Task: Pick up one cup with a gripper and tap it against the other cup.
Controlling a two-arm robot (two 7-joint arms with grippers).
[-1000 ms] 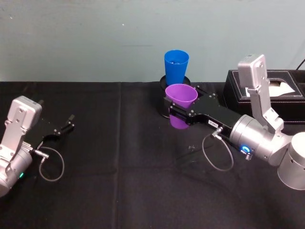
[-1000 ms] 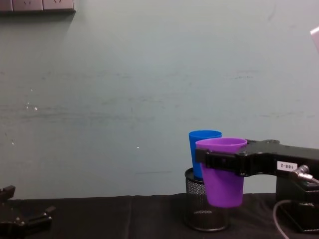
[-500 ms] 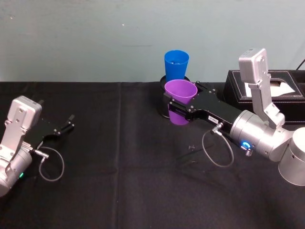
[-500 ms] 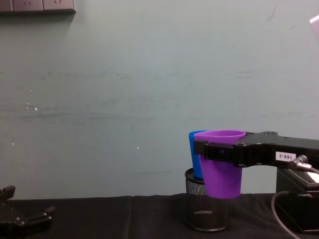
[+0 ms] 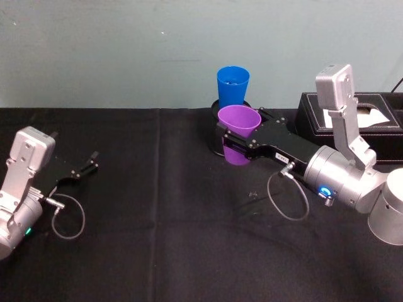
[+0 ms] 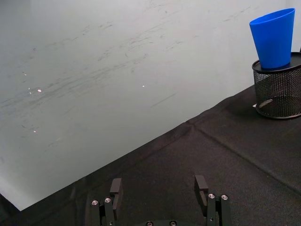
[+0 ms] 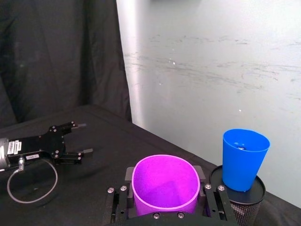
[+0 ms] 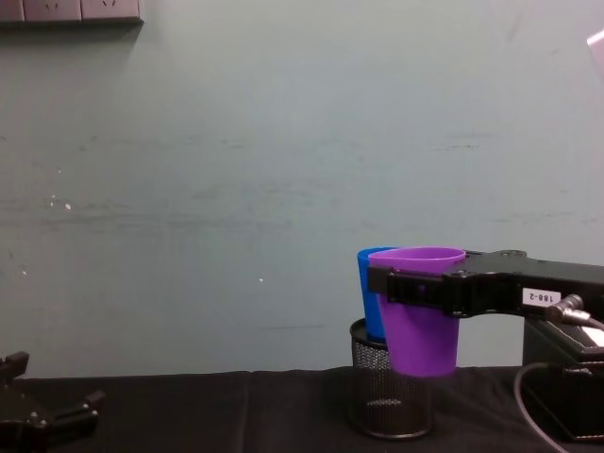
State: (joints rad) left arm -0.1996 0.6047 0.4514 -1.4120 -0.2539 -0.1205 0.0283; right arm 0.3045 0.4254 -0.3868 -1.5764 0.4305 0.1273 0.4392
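Observation:
My right gripper (image 5: 232,145) is shut on the purple cup (image 5: 238,128), holding it upright off the table by its sides. In the right wrist view the fingers (image 7: 129,175) clasp the purple cup (image 7: 165,183). The blue cup (image 5: 232,84) stands upright on a black wire-mesh pen holder (image 8: 389,401) just behind it. The right wrist view shows a small gap between the blue cup (image 7: 243,159) and the purple one. From the chest, the purple cup (image 8: 423,321) overlaps the blue cup (image 8: 372,293). My left gripper (image 5: 85,170) rests open and empty at the far left.
A black tissue box (image 5: 350,114) stands at the back right, beside my right arm. The table under a black cloth (image 5: 164,239) ends at a pale wall close behind the cups. A loose cable loop (image 5: 286,201) hangs from the right wrist.
The right gripper has carried the purple cup slightly up and back toward the blue cup, then nearly stopped. The left arm has not moved.

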